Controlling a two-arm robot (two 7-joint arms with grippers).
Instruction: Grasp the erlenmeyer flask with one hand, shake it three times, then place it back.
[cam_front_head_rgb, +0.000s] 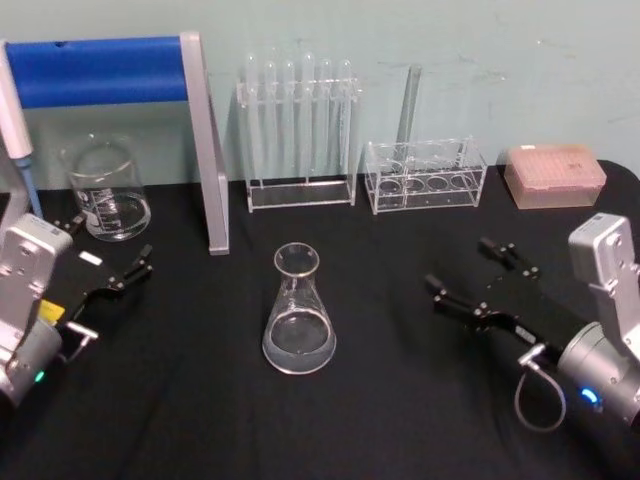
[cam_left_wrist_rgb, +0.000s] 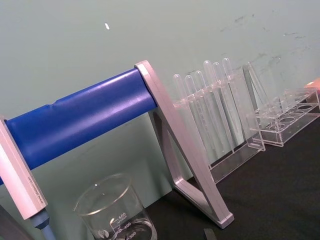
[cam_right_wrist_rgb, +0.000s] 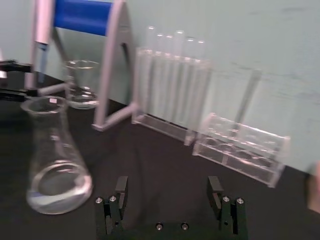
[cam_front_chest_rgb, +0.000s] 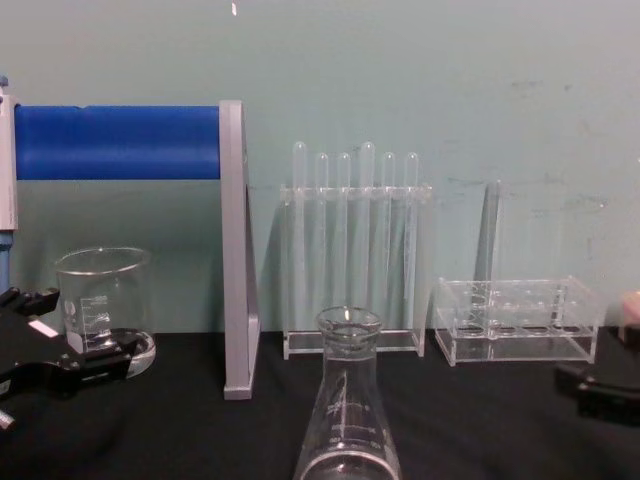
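Flask (cam_front_head_rgb: 298, 318) standing free, mid-frame.
I see it upright on the black table (cam_front_head_rgb: 400, 410); right gripper (cam_front_head_rgb: 458, 263) (lower right) gapes wide, empty; left gripper (cam_front_head_rgb: 108, 240) likewise, lower left.

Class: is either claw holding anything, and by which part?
Nothing is held: left claw and right claw both open, apart from the clear glass conical flask between them.

Wall: a pale green painted wall (cam_front_chest_rgb: 420, 70) stood at the far side, faintly scuffed toward the right.
Table: a matte black tabletop (cam_front_head_rgb: 180, 420) reached up to it.
Light: soft and even.
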